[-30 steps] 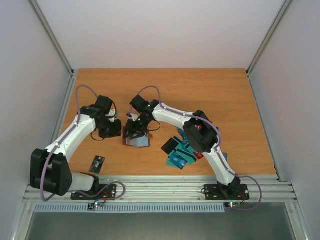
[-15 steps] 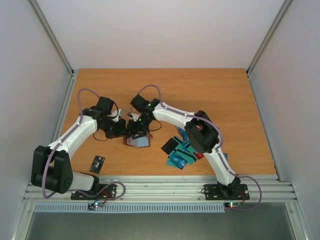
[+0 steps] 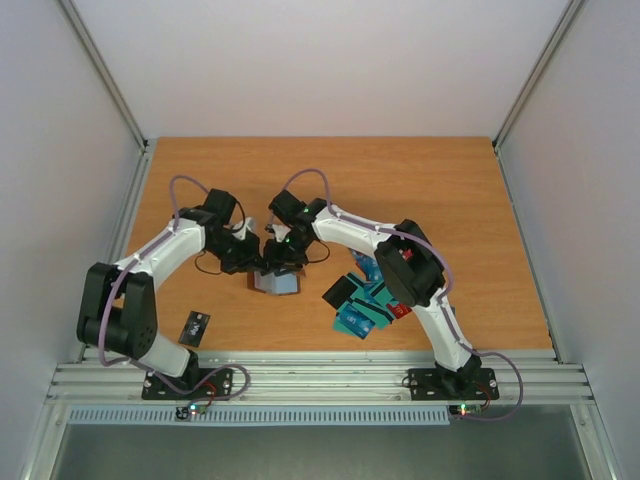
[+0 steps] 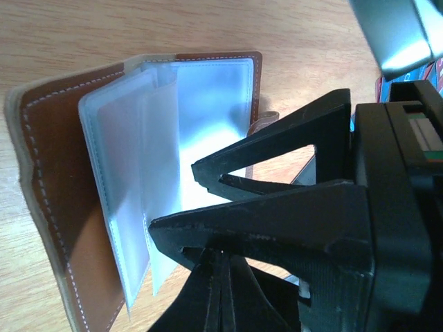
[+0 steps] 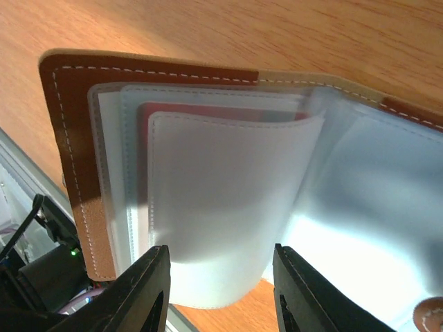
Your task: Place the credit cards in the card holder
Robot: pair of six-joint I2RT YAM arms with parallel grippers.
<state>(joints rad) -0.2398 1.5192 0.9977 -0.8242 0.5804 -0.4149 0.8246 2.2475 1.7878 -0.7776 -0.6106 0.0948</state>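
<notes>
The brown card holder [image 3: 277, 283] lies open on the table, its clear sleeves fanned out [image 4: 159, 159]. A red card [image 5: 208, 112] sits in one sleeve. My right gripper [image 3: 283, 256] is open just above the holder, its fingers [image 5: 149, 290] either side of a curled sleeve [image 5: 228, 194]. My left gripper [image 3: 256, 254] is close beside it on the left. Its fingers [image 4: 223, 277] are pressed together, their tips hidden behind the right gripper's black fingers [image 4: 277, 221]. Several teal, blue and red credit cards [image 3: 360, 305] lie piled to the right of the holder.
A single black card [image 3: 195, 326] lies near the front left of the table. The right arm's elbow [image 3: 410, 265] hangs above the card pile. Side rails and grey walls bound the wooden table [image 3: 450, 190].
My left gripper has moved right, up against the card holder and the right gripper. The right gripper has shifted slightly, and the holder still lies open beneath it.
</notes>
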